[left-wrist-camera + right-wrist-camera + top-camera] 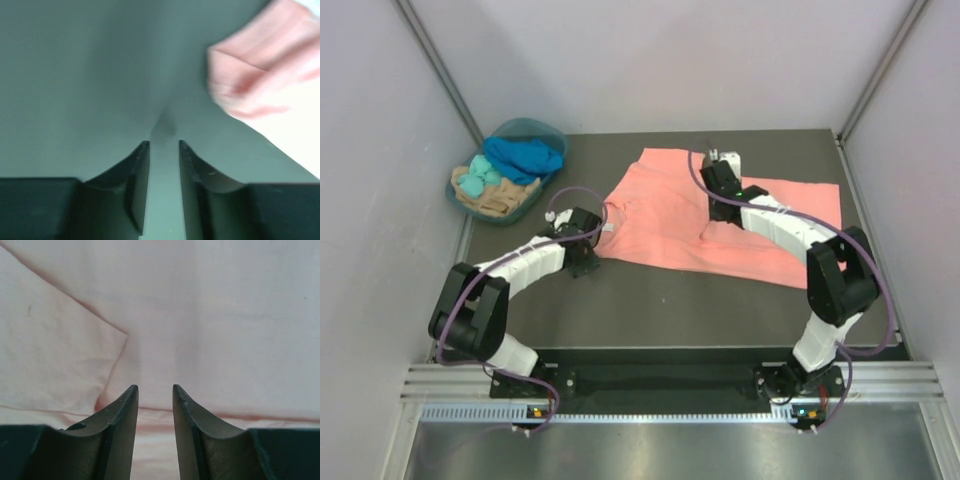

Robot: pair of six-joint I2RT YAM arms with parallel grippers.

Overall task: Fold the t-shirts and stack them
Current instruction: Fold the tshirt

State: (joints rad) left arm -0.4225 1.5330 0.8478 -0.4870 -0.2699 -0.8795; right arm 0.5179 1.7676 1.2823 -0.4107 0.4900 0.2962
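Observation:
A pink t-shirt (670, 220) lies spread on the dark table, mostly right of centre. My left gripper (588, 243) hovers low at the shirt's left edge; its wrist view shows the jaws (164, 145) open over bare table, with a blurred pink shirt corner (250, 75) up to the right. My right gripper (720, 185) sits over the middle of the shirt; its wrist view shows the jaws (155, 388) open and empty just above the pink cloth (210, 320), with a folded flap (55, 355) to the left.
A teal basket (550, 135) at the back left holds several more shirts: a blue one (525, 155), a turquoise one (477, 180) and a tan one (500, 198). Grey walls close in on the left, right and back.

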